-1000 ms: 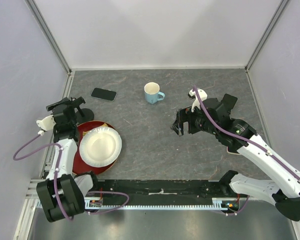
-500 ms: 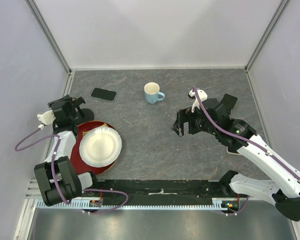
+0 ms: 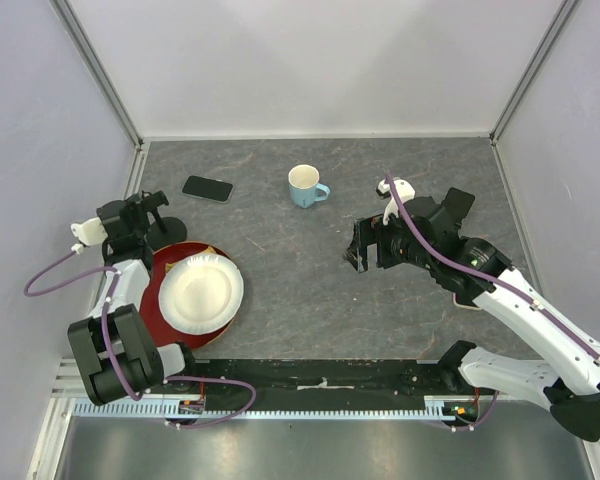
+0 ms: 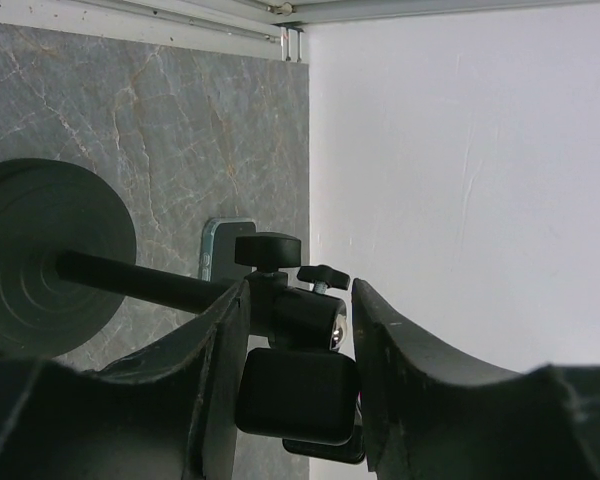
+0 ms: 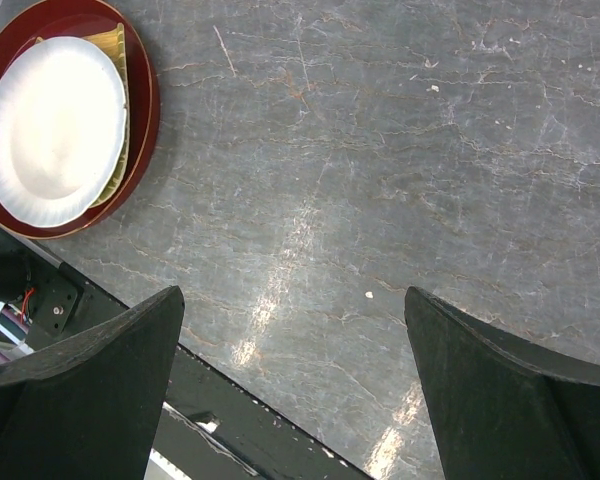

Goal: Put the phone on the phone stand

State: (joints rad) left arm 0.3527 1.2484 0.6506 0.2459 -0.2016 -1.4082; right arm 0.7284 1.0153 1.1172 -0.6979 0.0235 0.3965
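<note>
Top view: even, diffuse overhead light, with only faint soft shadows around the cup (image 3: 304, 186), and focus is sharp throughout. Right wrist view: pale glare streaks on the table (image 5: 280, 270); the fingers (image 5: 80, 390) of the right gripper (image 5: 292, 295) are dark and soft-edged. Left wrist view: the white wall (image 4: 460, 150) is very bright, and the left gripper (image 4: 300, 288) fingers (image 4: 420, 390) are underlit and blurred.

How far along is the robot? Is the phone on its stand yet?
Not yet. Done: nothing; the phone lies flat on the table, off the phone stand. In hand: the left arm has its jaws on either side of the stand's head; whether they grip it is unclear. The right arm has its jaws wide open, holding nothing. Left: pick up the phone and set it on the stand.
</note>
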